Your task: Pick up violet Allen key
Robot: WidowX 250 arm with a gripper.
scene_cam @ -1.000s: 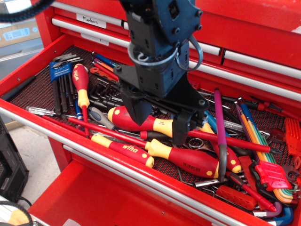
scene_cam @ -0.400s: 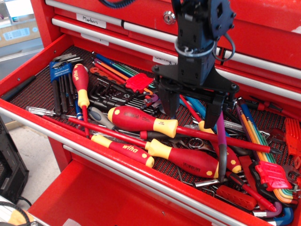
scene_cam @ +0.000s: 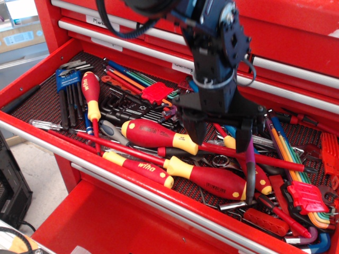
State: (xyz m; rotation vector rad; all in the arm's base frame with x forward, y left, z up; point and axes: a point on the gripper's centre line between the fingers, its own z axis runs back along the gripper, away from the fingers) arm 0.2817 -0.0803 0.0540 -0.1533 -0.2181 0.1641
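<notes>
Gripper [scene_cam: 220, 135]: black, fingers spread apart with nothing between them, hanging low over the middle of the drawer; its right-hand finger [scene_cam: 244, 138] overlaps the upper part of the key in this view, contact cannot be told
Violet Allen key [scene_cam: 249, 168]: loose, lying nearly lengthwise toward the front, right of centre, across the long thin red rod [scene_cam: 265, 159]; dark grey end nearest the front edge
Drawer [scene_cam: 32, 74]: open, red, with a dark mesh liner, crowded with tools
Screwdrivers: red-and-yellow handles; the front one [scene_cam: 139, 169] reads "wiha" in white; print on the larger one [scene_cam: 207, 181] is too small to read
Blue key holder [scene_cam: 68, 80]: at left, white lettering unreadable
Cabinet label [scene_cam: 103, 22]: white strip, handwritten, partly hidden by cable, starting "Ma"
Rainbow key set [scene_cam: 303, 197]: far right, in a red holder
</notes>
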